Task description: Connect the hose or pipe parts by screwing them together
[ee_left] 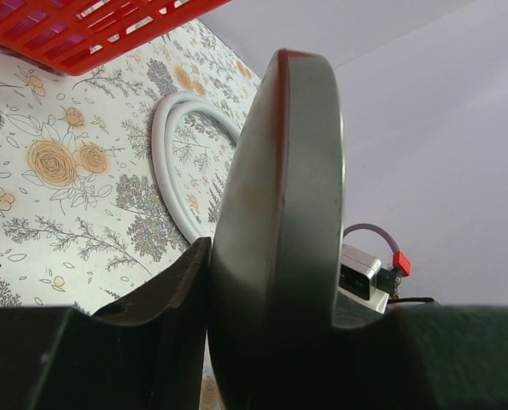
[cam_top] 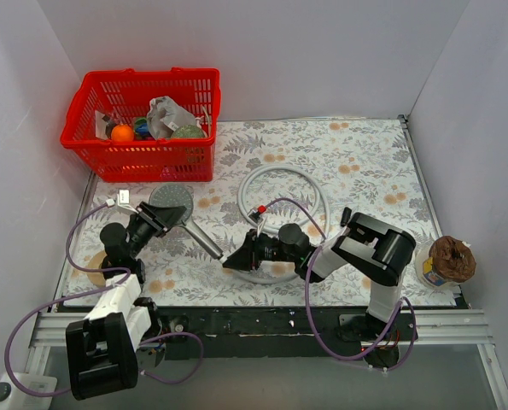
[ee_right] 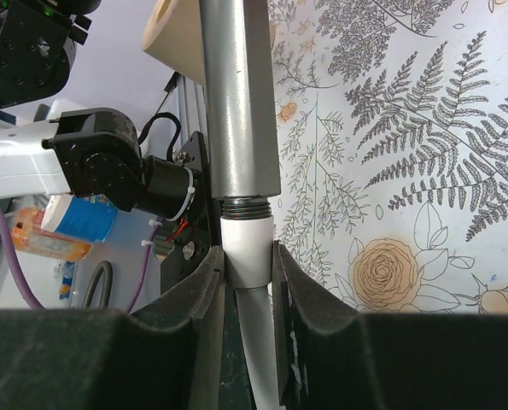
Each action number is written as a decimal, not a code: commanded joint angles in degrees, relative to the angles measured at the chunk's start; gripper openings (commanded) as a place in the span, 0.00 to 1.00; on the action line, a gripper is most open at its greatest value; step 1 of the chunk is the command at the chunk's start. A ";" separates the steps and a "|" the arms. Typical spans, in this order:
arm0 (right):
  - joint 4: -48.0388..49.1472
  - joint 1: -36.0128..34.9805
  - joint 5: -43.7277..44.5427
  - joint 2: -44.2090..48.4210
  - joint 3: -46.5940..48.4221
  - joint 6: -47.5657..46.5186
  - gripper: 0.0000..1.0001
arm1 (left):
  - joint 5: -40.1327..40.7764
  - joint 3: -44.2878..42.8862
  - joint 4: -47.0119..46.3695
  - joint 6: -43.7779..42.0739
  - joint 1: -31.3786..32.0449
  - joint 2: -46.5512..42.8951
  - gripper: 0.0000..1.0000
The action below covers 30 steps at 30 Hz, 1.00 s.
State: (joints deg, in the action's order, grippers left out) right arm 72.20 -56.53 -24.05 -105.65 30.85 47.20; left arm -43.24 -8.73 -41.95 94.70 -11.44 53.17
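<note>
The grey shower head [cam_top: 172, 202] lies at the left of the floral mat, and its slim metallic handle [cam_top: 207, 240] points toward the right arm. My left gripper [cam_top: 157, 219] is shut on the round head, which stands edge-on [ee_left: 279, 205] between its fingers [ee_left: 164, 307]. The whitish hose [cam_top: 284, 181] is coiled at mid-table, and part of it shows behind the head [ee_left: 170, 162]. My right gripper [ee_right: 249, 266] is shut on the hose's white end nut [ee_right: 248, 243]. The nut meets the handle [ee_right: 236, 102] end to end, with the handle's threads [ee_right: 248, 205] still showing above it.
A red basket [cam_top: 143, 128] holding several small items stands at the back left, and its rim shows in the left wrist view [ee_left: 83, 34]. A cup with a brown lump [cam_top: 448, 260] stands by the right edge. White walls enclose the table. Purple cables [cam_top: 309, 282] trail from both arms.
</note>
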 commanded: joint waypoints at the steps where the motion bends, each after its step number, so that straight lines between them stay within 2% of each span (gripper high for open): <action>1: 32.13 0.55 4.72 0.52 2.02 1.23 0.29 | -7.92 0.73 1.96 4.97 2.39 -2.27 0.00; 6: 23.79 0.55 6.74 4.39 -0.79 -3.68 0.54 | -6.42 0.65 2.40 4.62 1.60 -2.63 0.00; 7: 21.60 0.55 7.17 5.79 -0.79 -4.83 0.64 | -6.15 0.73 2.49 4.45 1.42 -2.54 0.00; 9: 16.06 0.55 7.88 7.37 -1.06 -6.67 0.77 | -5.89 0.65 2.75 4.27 0.81 -2.72 0.00; 10: 14.38 0.55 8.58 8.86 -1.14 -8.77 0.88 | -5.71 0.73 3.02 4.01 0.63 -2.80 0.00; 18: -5.29 0.55 10.52 19.15 -0.09 -20.20 0.94 | -2.73 0.65 6.00 0.41 -0.34 -4.65 0.00; 21: -23.36 -0.33 11.92 24.07 4.29 -29.85 0.95 | -1.32 0.47 7.32 -0.65 -0.42 -5.18 0.00; 22: -34.30 -1.20 14.97 25.91 5.78 -32.93 0.96 | -1.06 0.47 7.59 -0.83 -0.42 -5.18 0.00; 23: -40.76 -3.21 16.74 26.28 9.80 -38.88 0.96 | -1.05 0.47 7.76 -1.09 -0.42 -5.18 0.00; 24: -45.96 -4.28 18.32 26.54 11.67 -41.29 0.96 | -0.79 0.47 7.76 -1.00 -0.34 -5.09 0.00; 25: -55.41 -5.33 22.17 26.54 13.78 -43.40 0.96 | -0.70 0.56 7.68 -1.09 -0.34 -5.00 0.00; 30: -72.09 -12.45 34.41 25.93 23.00 -49.39 0.97 | -0.53 0.47 7.68 -1.18 -0.34 -4.74 0.00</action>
State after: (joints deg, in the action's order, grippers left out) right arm 22.55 -64.82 -1.48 -80.44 47.46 7.46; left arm -43.68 -7.94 -33.17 93.60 -11.62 49.41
